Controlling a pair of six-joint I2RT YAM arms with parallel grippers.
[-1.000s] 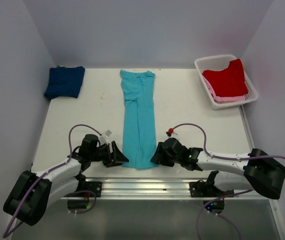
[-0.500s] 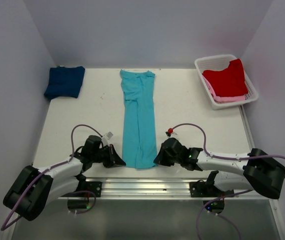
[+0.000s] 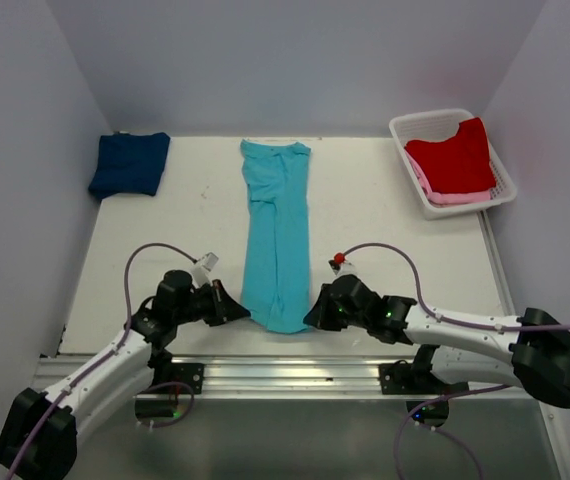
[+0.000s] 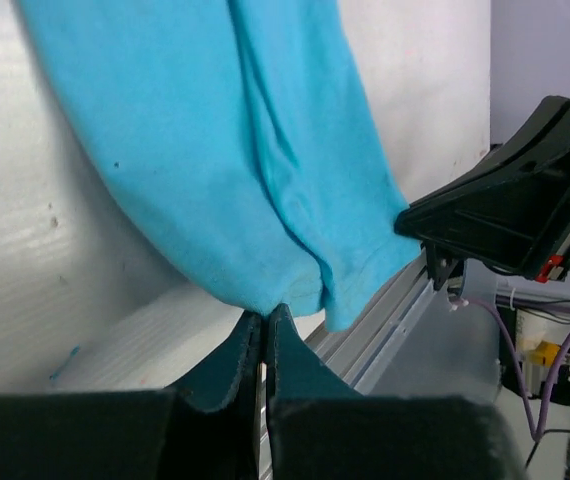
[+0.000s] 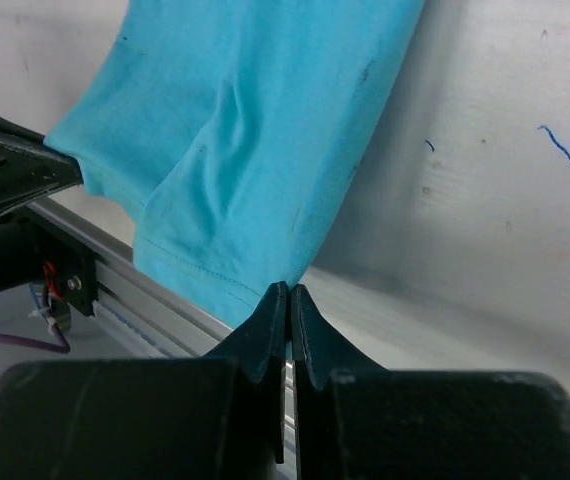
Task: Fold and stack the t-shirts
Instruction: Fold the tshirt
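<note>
We see the left fingers (image 4: 237,358) and the right fingers (image 5: 265,335) each pinching a near hem corner of the long turquoise cloth t-shirt (image 3: 278,240), one arm on either side, equally close. Its long axis runs straight away from them up the white table (image 3: 385,230), so we judge the hem must travel away from the arms. The folded navy blue t-shirt (image 3: 130,165) lies far left.

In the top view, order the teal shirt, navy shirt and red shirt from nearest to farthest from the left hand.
From the left hand:
1. teal shirt, centre, right at it.
2. navy shirt, far left.
3. red shirt, far right.
</note>
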